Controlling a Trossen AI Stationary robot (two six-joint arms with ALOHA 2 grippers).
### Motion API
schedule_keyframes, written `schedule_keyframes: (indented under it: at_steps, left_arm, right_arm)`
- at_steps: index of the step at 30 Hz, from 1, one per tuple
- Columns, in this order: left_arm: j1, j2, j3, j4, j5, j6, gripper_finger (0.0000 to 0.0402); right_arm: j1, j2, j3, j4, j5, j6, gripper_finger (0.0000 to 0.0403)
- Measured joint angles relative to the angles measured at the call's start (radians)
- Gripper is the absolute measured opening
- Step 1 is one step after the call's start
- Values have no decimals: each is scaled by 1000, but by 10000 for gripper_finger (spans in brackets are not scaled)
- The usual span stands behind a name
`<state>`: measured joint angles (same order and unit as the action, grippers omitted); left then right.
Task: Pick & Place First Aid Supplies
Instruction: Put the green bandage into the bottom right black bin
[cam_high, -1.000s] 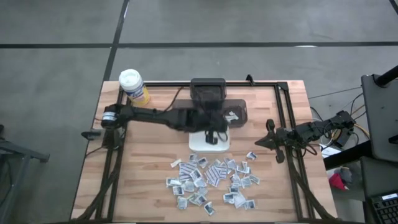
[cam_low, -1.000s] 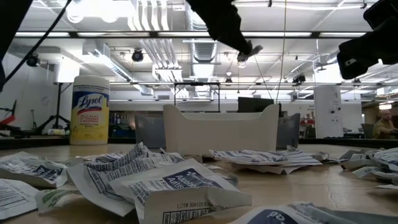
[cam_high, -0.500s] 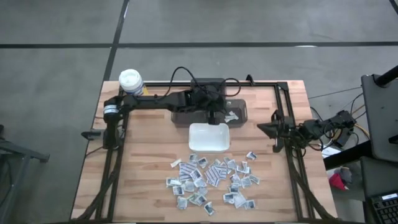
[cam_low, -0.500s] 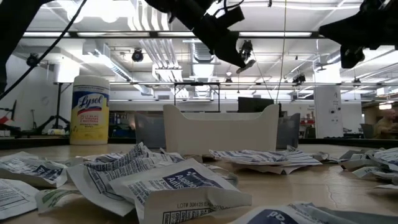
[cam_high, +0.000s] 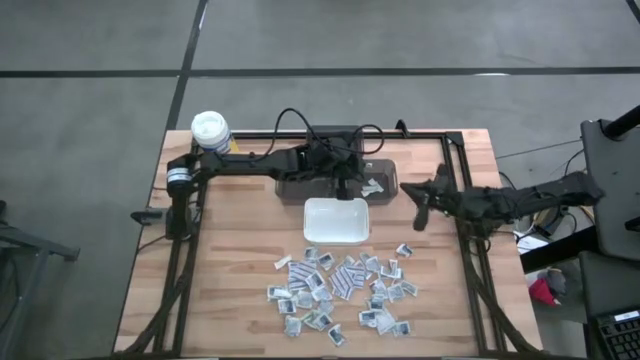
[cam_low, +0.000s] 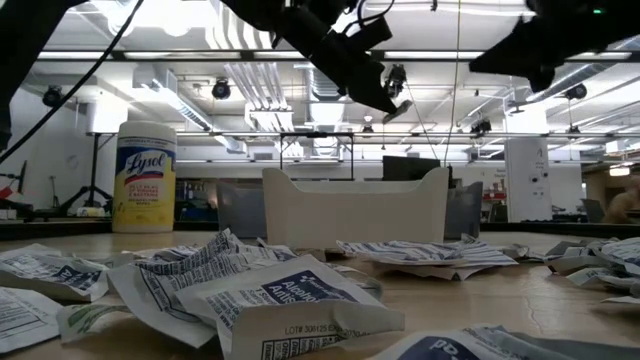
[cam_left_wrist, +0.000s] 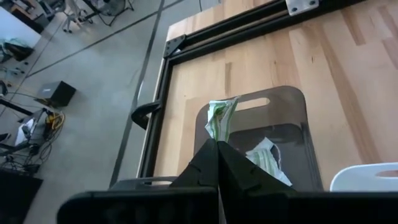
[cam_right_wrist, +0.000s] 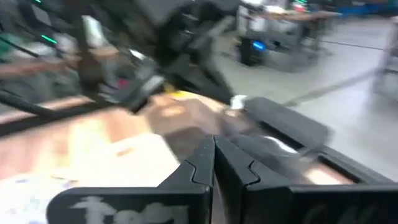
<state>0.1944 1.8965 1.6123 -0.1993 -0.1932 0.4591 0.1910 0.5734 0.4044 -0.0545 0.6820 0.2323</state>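
The first aid supplies (cam_high: 340, 290) lie as a heap of small flat packets on the near half of the table. A white tray (cam_high: 337, 222) stands beyond them, with a dark grey tray (cam_high: 388, 178) behind it that holds one packet (cam_left_wrist: 268, 158). My left gripper (cam_left_wrist: 218, 142) hangs over the dark tray, shut on a greenish packet (cam_left_wrist: 221, 117), and shows in the high view (cam_high: 346, 178) and low view (cam_low: 392, 104). My right gripper (cam_high: 420, 205) is raised near the table's right side. It is shut with nothing between its fingers (cam_right_wrist: 213, 143). My left gripper pinches one end of the greenish packet (cam_left_wrist: 218, 134) between its two fingertips. The fingers slant down from the table's left. The rest of the packet sticks out beyond the fingertips, lifted clear above the dark tray.
A yellow canister with a white lid (cam_high: 212, 135) stands at the far left corner. A black frame (cam_high: 455, 160) runs along the table's far, left and right sides. Bare wood lies left of the two trays.
My left gripper has carried the greenish packet from above the white tray toward the far edge, over the dark tray, and has then kept still. My right gripper has risen from the right side, tipped up toward level, and reached toward the trays.
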Motion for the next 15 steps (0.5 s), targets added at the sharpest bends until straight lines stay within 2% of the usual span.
schedule_keyframes:
  at_steps: [7, 12, 15]
  left_arm:
    - [-1, 0, 1, 2, -1, -35, 0]
    - [-2, 0, 2, 9, -1, -40, 0]
    - [-2, 0, 2, 8, -1, -43, 0]
  right_arm:
    - [-151, 199, 219, -273, -10, 48, 22]
    - [-236, 281, 315, -368, -187, 25, 70]
    - [-265, 317, 342, -366, -209, -18, 105]
